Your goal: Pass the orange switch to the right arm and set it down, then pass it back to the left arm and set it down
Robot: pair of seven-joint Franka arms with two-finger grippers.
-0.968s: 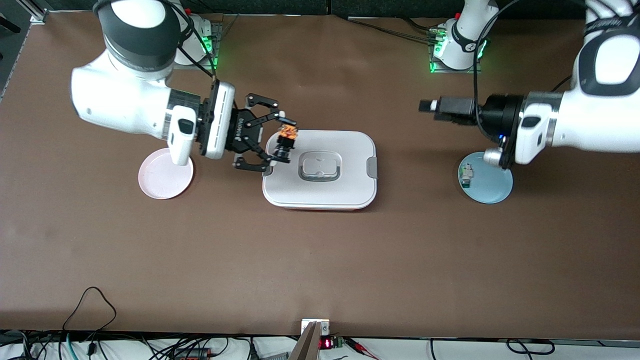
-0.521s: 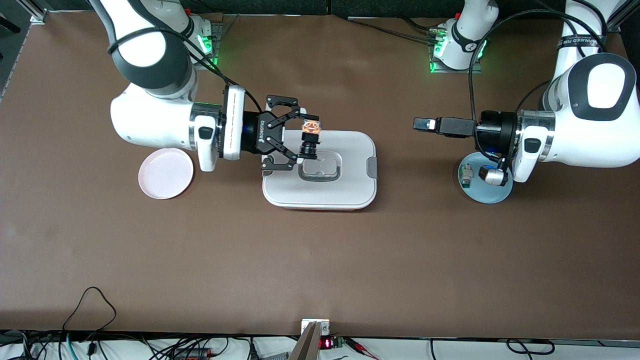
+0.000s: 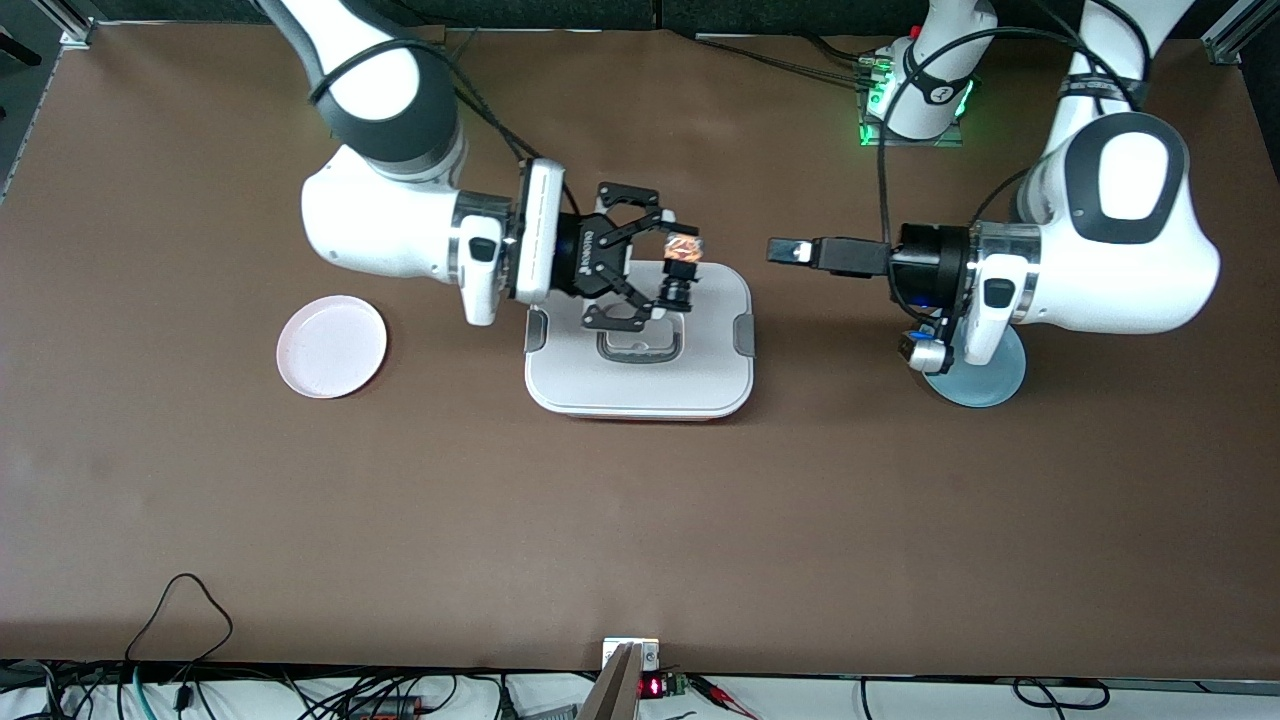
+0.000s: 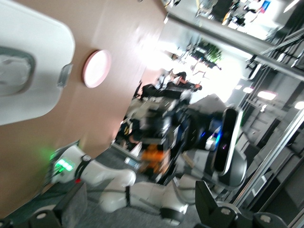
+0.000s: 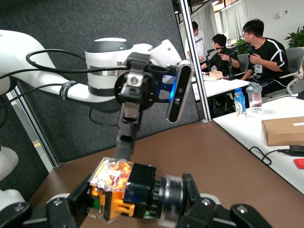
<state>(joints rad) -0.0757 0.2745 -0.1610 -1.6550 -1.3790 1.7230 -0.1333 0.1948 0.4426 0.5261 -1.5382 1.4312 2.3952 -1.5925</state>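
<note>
A brown table [image 3: 640, 520] carries the white box [image 3: 640, 370], a pink plate [image 3: 331, 346] toward the right arm's end and a blue plate [image 3: 985, 380] toward the left arm's. Over the box, the right gripper [image 3: 668, 272] clamps the orange switch [image 3: 682, 258]. The left gripper [image 3: 790, 251], jaws fully apart and empty, hangs over bare table beside the box. The right wrist view shows seated people [image 5: 251, 42] at desks.

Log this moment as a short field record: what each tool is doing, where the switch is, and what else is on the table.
right tool: shut on the orange switch, in the air over the box
left tool: open, empty, pointing at the switch, over the table between box and blue plate
handover: not yet done
pink plate: at right arm's end, bare
</note>
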